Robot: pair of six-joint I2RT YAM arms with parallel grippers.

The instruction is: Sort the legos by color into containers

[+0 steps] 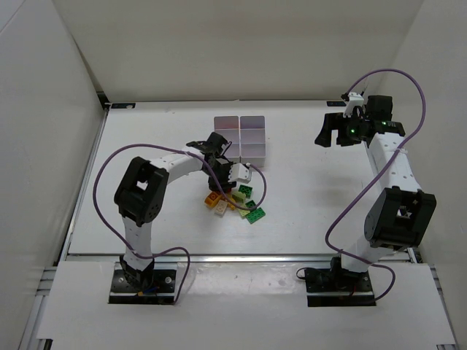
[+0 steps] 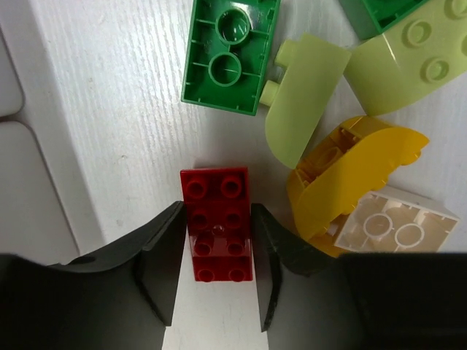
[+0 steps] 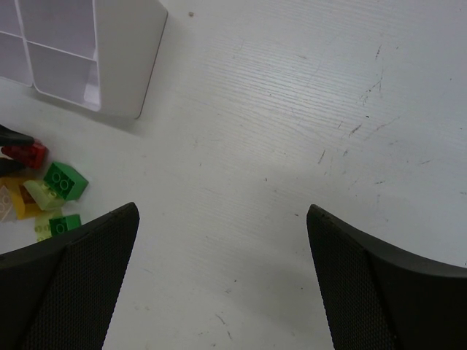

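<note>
Left gripper point(image 2: 217, 213) was closed on a red brick point(image 2: 217, 186), one finger pressed to each long side, the brick studs-up. Could not tell whether the brick rested on the table point(image 1: 314, 211) or sat just off it. It was at the far-left edge of the legos pile point(image 1: 235, 202), which lay just near of the containers point(image 1: 239, 135), mid-table.

Just beside the red brick, a yellow curved brick point(image 2: 350, 175) leaned over a white brick point(image 2: 390, 232) turned underside-up. Beyond the fingertips, a green brick point(image 2: 230, 55) lay studs-down next to a lime curved piece point(image 2: 303, 102).

Right gripper point(image 3: 221, 211) hung over bare tabletop at far right, jaws spread wide with nothing between them, well apart from pile and containers.
</note>
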